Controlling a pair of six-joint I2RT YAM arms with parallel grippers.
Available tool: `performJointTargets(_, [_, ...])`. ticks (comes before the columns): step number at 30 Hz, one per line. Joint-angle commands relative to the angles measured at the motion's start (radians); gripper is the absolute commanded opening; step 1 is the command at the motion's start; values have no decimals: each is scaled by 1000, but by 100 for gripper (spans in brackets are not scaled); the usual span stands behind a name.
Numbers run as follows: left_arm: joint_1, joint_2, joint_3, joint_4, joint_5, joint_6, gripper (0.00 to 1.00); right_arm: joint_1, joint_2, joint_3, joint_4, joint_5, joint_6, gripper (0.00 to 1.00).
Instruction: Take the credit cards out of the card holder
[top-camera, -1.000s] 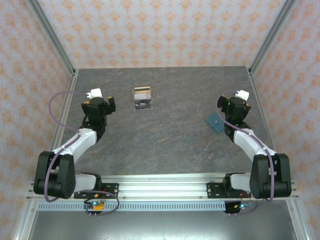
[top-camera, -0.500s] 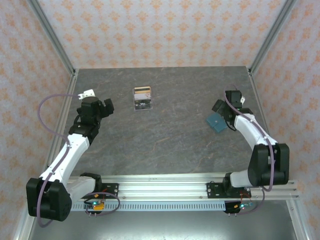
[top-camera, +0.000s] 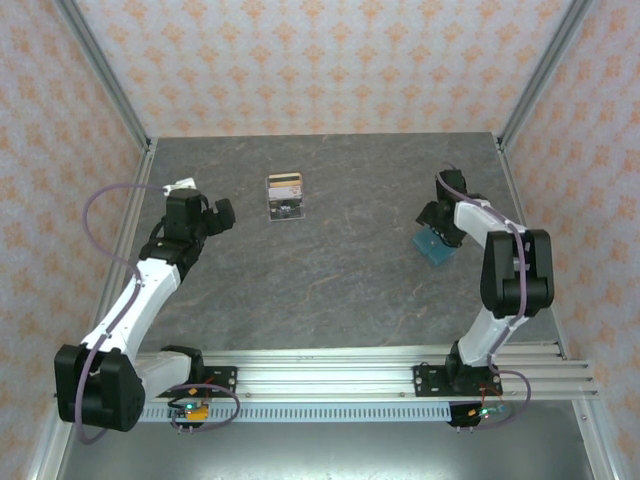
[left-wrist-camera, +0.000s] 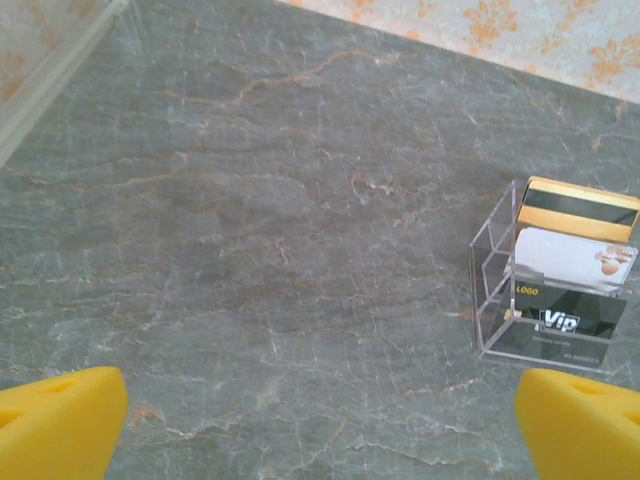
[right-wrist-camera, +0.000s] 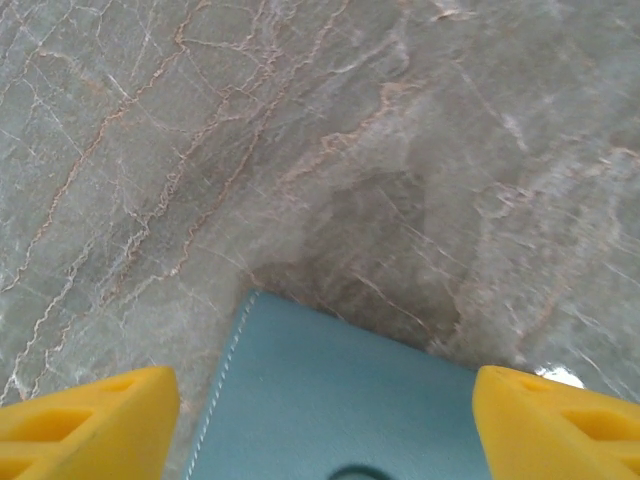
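The flat teal-blue stitched card holder (top-camera: 433, 248) lies right of centre on the grey marbled table (top-camera: 340, 280), under the right gripper (right-wrist-camera: 325, 420), jaws parted above it; the left gripper (left-wrist-camera: 320, 425) gapes wide

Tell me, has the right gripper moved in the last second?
Yes: the right gripper moved left, from beside the unmoved blue-grey wallet to over it.

The left arm (top-camera: 140, 290) and right arm (top-camera: 510, 280) had white links and black joints above the silver rail (top-camera: 330, 365); purple cables (top-camera: 87, 212) looped along both; the fingers (left-wrist-camera: 60, 420) were yellow wedges.
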Motion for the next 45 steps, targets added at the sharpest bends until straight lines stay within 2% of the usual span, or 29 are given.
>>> performJointTargets(1, [10,23,53,-49,43,-32,100,7,43,26,-49,-41,9,73])
performJointTargets(7, [10,57,71,-63,104,-58,100,95,63,4,-49,-68,8,71])
performJointTargets(14, [2,105,102,-105,165,-115,100,323,89,-6,-23,-126,33,68])
performJointTargets(18, [-5,135,115,-115,223,-157,100,468,120,42,-25,-140,7,67])
performJointTargets(21, [-16,167,127,-122,246,-177,100,528,143,109,-40,-155,-43,65])
performJointTargets(26, [-70,213,171,-148,266,-183,100,533,30,133,-55,-111,-22,63])
performJointTargets(30, [-132,253,204,-144,306,-199,100,534,-118,37,-83,-28,58,63])
performJointTargets(33, [-188,303,234,-127,344,-211,100,533,-209,-75,-76,-17,151,60])
performJointTargets(35, [-226,347,262,-115,365,-217,100,533,-261,-142,-58,-24,209,54])
performJointTargets(39, [-309,463,344,-94,420,-227,90,533,-324,-243,18,-57,315,35])
performJointTargets(45, [-415,639,498,-95,482,-228,83,532,-301,-304,94,-110,396,20])
